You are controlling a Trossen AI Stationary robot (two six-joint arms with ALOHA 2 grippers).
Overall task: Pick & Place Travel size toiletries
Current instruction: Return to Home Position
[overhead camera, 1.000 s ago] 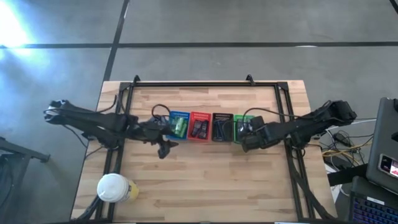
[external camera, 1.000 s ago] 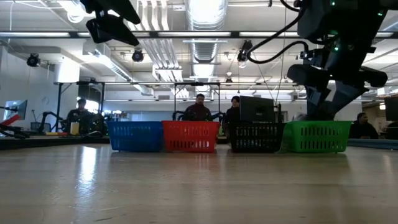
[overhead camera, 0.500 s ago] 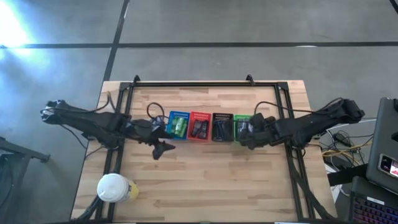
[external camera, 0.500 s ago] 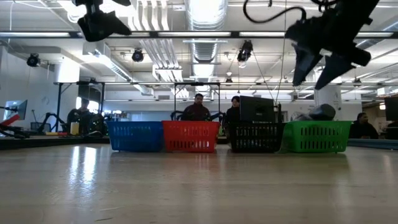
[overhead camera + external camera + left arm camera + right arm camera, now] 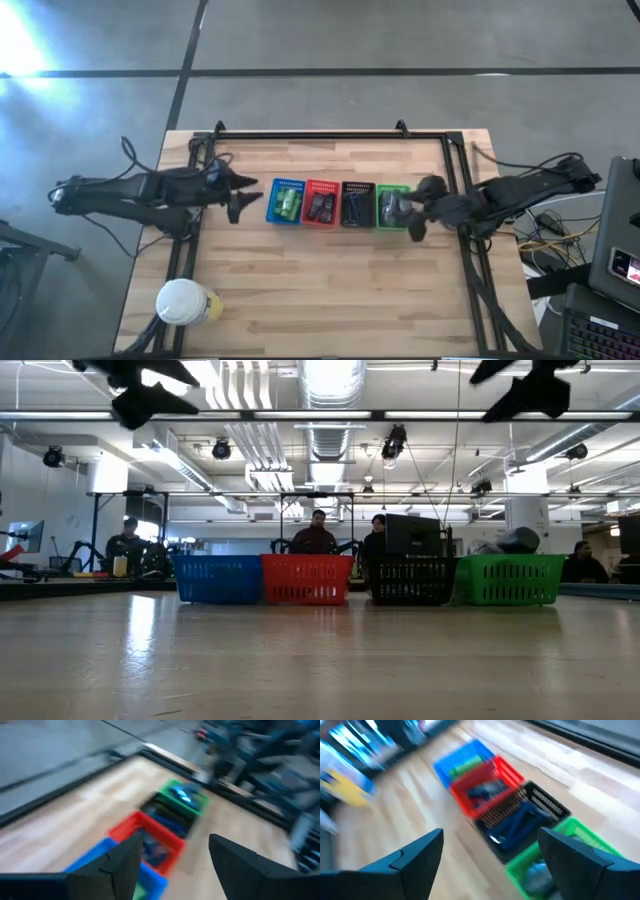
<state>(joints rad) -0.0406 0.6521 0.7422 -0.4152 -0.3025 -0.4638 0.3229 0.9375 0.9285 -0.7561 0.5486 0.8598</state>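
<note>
Sorted goods: the green tubes [image 5: 290,203] lie in the blue basket [image 5: 277,203], dark sachets [image 5: 321,207] in the red basket [image 5: 321,186], dark blue pieces [image 5: 519,824] in the black basket [image 5: 356,187], and a grey oval piece [image 5: 517,541] in the green basket [image 5: 392,188]. One kind per basket, so the sorting looks done.
Basket row: side by side and touching, midway between the left and right edges of the table [image 5: 330,290].
Left gripper [image 5: 174,840]: fingers spread, holding nothing, just beside the blue basket's outer end and high above the table.
Right gripper [image 5: 491,834]: fingers spread and empty, above the green basket's outer end; both look clear to go home.
White-lidded cup [image 5: 182,301]: near a left-hand corner, well apart from the baskets.
</note>
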